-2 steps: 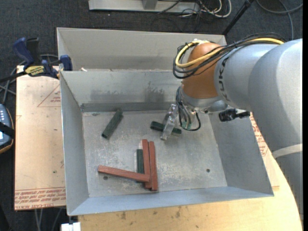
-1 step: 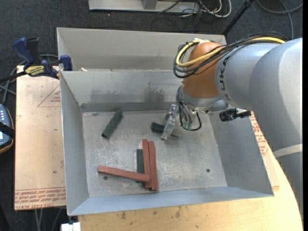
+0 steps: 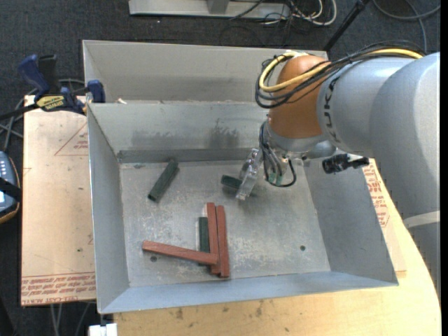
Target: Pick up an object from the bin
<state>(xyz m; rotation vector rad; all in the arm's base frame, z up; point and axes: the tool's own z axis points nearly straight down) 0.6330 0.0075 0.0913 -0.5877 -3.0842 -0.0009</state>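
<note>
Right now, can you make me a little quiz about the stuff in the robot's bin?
1. True or false: the gripper touches the red-brown sticks.
2. Which thing lies nearest the gripper? A) small dark green block B) long dark green block near the left wall C) red-brown sticks
3. Fill in: the arm comes in from the view's ____ side.
Key: 1 false; 2 A; 3 right.

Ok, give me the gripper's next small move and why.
Probably lower the gripper onto the small dark green block lying just beside its tip, toward the view's left, near the back wall of the bin. It is the nearest thing; the red-brown sticks and the longer green bar lie farther off.
</note>
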